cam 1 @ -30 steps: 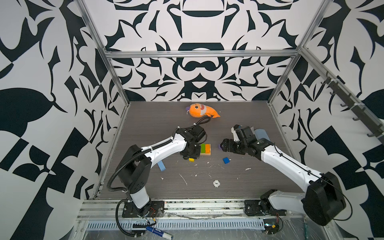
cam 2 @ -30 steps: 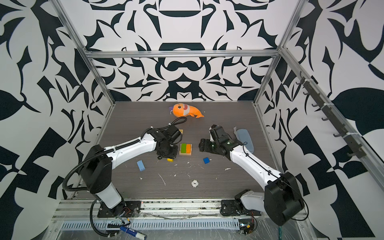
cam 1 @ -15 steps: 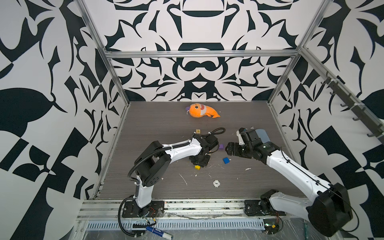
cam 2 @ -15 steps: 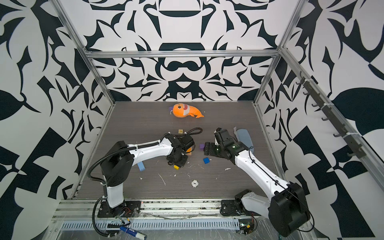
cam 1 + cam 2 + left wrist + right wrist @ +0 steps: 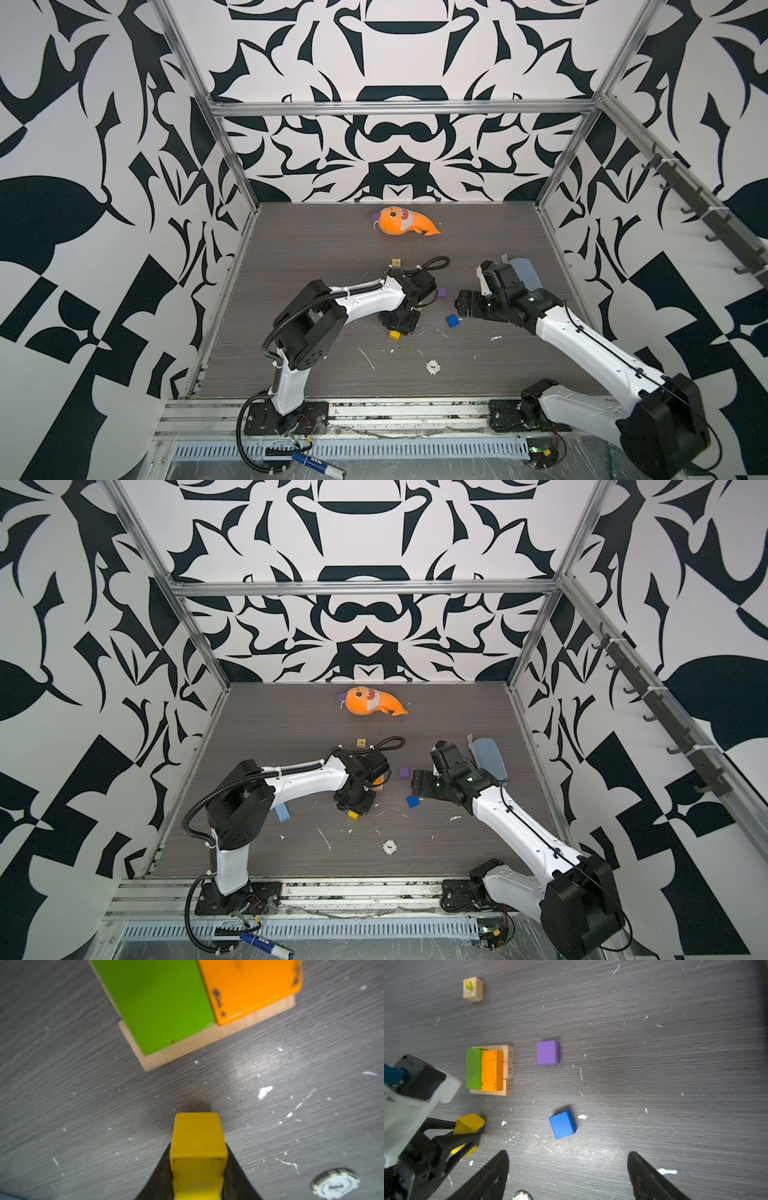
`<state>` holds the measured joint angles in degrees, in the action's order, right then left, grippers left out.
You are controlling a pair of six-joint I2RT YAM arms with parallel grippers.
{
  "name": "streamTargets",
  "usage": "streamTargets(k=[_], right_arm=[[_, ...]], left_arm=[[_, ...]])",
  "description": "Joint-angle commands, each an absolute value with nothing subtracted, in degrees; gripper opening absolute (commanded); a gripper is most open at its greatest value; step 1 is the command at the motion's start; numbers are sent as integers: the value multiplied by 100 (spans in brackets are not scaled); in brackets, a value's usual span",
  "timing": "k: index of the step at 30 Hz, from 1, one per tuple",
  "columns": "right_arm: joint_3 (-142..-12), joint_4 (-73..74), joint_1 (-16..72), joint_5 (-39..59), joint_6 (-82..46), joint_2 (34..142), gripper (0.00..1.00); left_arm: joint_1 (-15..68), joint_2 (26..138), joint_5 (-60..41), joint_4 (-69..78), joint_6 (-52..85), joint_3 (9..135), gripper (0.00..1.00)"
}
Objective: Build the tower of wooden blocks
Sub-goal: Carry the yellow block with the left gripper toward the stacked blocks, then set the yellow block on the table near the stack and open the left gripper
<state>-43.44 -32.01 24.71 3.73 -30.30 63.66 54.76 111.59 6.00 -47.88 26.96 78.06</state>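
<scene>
Left gripper (image 5: 198, 1148) clamped on yellow brick (image 5: 197, 1130); green-orange stack (image 5: 164, 1001) just ahead. Right gripper (image 5: 568, 1155) wide open, empty; blue cube (image 5: 562, 1124) just ahead.

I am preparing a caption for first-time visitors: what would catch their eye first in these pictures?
The bold black-and-white walls around the table strike first, then the orange plush fish lying alone near the back. Mid-table, a green brick and an orange brick lie side by side on tan bars, with a yellow block clamped in the left jaws close by.
</scene>
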Motion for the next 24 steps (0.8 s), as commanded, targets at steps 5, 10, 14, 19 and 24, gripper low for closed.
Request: streamTargets(k=[5, 10, 14, 19, 24], right_arm=[[-4727, -3455, 2443, 190, -2773, 6507, 95], [-4748, -3225, 2446, 565, -2546, 6419, 96], [-4978, -3269, 2468, 866, -2294, 6498, 94], [-5230, -3283, 2552, 1079, -1974, 6753, 95], [-5524, -3233, 2790, 1365, -1528, 6992, 97]], left_arm=[[5462, 11075, 606, -4738, 2757, 7602, 53], [5467, 10910, 741, -4834, 2810, 7588, 71], [5410, 10536, 932, -4961, 2848, 7567, 84], [5109, 9921, 730, -4983, 2848, 7454, 90], [4506, 9404, 151, -4871, 3003, 6994, 90]])
